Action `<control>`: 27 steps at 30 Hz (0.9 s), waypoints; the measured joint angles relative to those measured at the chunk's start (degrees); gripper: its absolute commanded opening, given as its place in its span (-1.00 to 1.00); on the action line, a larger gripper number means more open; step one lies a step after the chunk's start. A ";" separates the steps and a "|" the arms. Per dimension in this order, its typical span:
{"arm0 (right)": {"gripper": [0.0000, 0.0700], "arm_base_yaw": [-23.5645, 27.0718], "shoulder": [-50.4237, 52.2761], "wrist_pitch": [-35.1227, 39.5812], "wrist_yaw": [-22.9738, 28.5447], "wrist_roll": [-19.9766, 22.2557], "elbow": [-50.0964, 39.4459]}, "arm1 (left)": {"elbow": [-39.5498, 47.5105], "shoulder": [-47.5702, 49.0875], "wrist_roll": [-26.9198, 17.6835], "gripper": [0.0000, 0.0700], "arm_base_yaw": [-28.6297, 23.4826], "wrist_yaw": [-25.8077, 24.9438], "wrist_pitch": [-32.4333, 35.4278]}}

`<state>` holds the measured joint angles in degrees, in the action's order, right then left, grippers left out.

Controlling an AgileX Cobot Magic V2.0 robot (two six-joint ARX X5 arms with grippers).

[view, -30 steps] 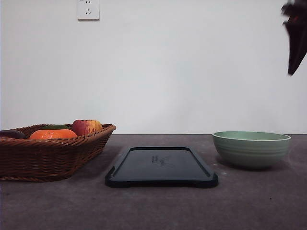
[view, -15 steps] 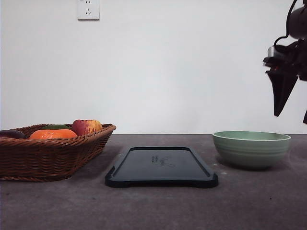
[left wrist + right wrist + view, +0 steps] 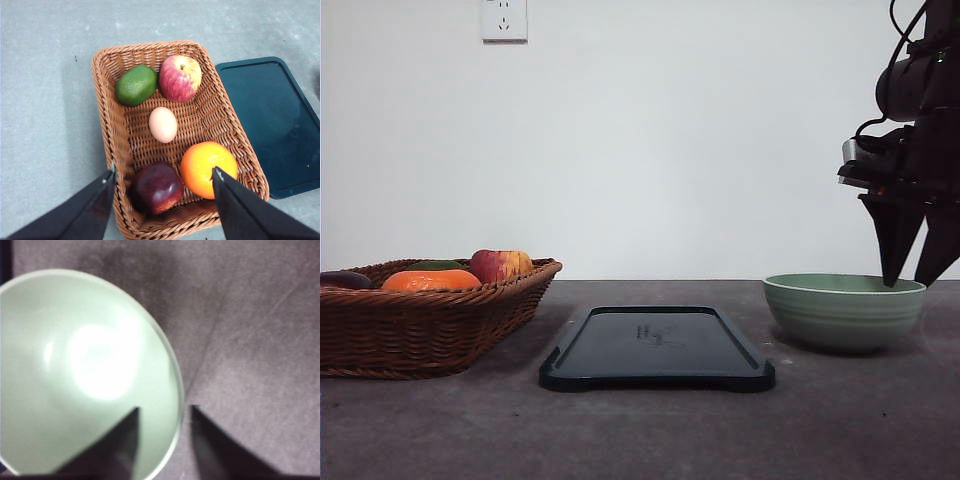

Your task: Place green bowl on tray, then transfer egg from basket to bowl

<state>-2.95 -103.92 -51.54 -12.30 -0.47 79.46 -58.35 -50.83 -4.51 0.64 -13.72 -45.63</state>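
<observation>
The right gripper (image 3: 910,283), its two dark fingers apart, straddles the right-hand rim of the round pale sage-green ridged bowl (image 3: 844,311) — one finger inside the wall, one outside, tips at rim height. The bowl sits on the grey surface (image 3: 640,430), right of the flat dark rectangular tray (image 3: 657,348). A second ago this gripper was high above; it has since come down to the rim.

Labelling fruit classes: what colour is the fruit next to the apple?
Green, a lime-like fruit beside the apple in the basket; clearest in left wrist view.
</observation>
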 measured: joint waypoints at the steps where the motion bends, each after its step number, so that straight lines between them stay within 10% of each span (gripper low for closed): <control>1: -1.00 -0.01 0.00 0.01 0.11 0.06 0.00 | 0.00 0.00 0.00 0.10 0.00 -0.01 0.00; 17: -1.00 -0.48 -0.02 -9.09 0.35 0.20 7.07 | 0.00 0.00 0.00 0.10 0.00 -0.02 0.00; 27: -1.00 -9.18 -0.14 -11.88 0.35 0.21 15.92 | 0.00 0.00 0.00 0.10 0.00 0.00 0.01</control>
<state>-12.13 -104.05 -63.41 -11.94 -0.27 95.38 -58.35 -50.83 -4.51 0.64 -13.72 -45.62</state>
